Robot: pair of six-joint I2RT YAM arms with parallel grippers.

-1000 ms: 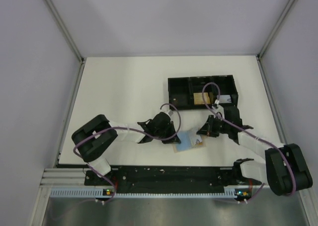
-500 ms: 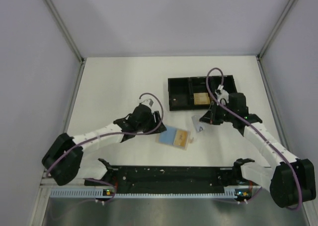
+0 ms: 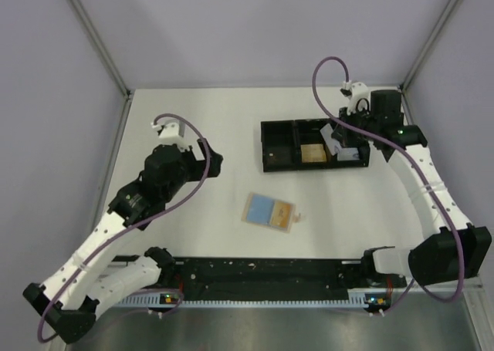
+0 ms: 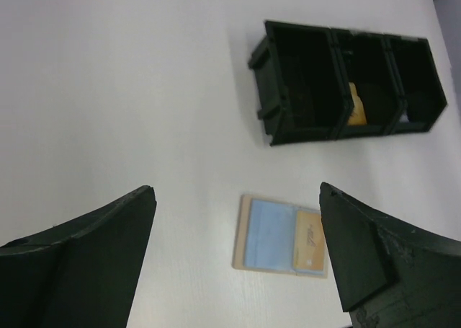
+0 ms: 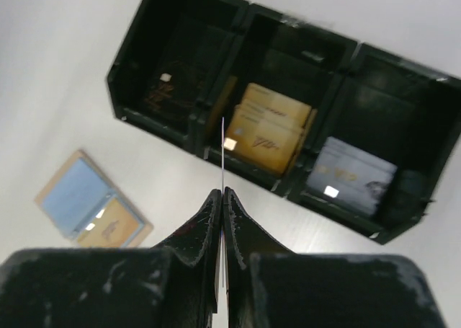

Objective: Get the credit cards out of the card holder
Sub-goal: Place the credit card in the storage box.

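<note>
Card holder lies flat and open mid-frame, blue panel beside a tan one. Left gripper is spread wide, holding nothing. Right gripper pinches a credit card edge-on above the black tray.

A matte white worktop fills the enclosure, closed in by plain pale lavender-grey panels: a back wall, a left wall and a right wall. Slanting aluminium posts mark the rear corners. Along the near edge run a black rail, a pale slotted cable duct and a brushed-metal ledge. The light is even and diffuse, and the shadows are soft.
</note>
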